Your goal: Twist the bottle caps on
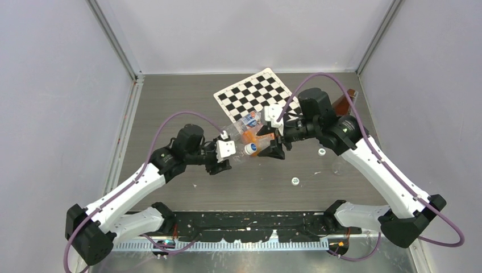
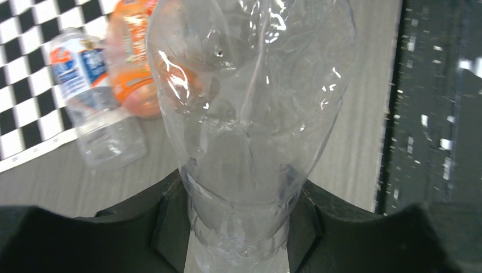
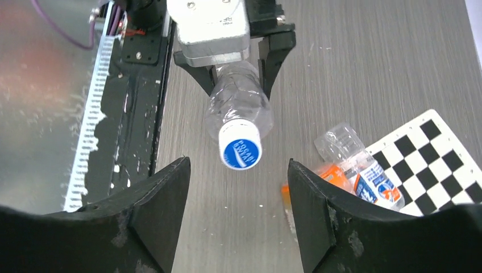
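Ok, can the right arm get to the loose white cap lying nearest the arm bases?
Probably yes: the right gripper is open and holds nothing, and that cap lies alone on the table, with nothing close around it.

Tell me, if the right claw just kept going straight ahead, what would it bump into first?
Most likely the cap of the clear bottle that the left gripper holds out. The cap sits centred between the open fingers of the right gripper, though the exact gap is hard to judge.
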Controlling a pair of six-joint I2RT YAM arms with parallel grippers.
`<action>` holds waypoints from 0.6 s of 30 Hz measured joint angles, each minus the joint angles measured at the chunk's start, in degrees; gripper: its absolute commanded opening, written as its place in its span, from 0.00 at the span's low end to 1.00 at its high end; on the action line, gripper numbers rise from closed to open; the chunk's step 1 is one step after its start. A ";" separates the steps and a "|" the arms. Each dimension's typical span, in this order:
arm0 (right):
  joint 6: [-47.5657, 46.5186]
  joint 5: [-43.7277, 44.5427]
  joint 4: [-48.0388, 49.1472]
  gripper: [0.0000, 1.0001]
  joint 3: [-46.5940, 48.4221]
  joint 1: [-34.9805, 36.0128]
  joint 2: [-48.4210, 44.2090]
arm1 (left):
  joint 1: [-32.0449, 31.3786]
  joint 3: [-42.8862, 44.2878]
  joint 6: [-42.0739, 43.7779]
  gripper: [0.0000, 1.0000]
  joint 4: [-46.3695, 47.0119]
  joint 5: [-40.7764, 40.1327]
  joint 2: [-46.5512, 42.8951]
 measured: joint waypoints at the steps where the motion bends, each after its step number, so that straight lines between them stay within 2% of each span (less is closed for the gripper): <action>1: -2.67 -1.01 -0.76 0.68 0.11 0.00 0.50 | 0.00 0.48 0.50 0.00 -1.11 1.97 0.79; 8: -11.87 -4.42 -4.90 0.59 0.22 0.44 3.19 | 0.07 3.17 2.62 0.00 -5.14 8.96 4.52; 18: -14.53 -6.71 -6.95 0.43 1.31 1.57 3.41 | 0.07 5.03 3.93 0.00 -6.69 12.46 6.29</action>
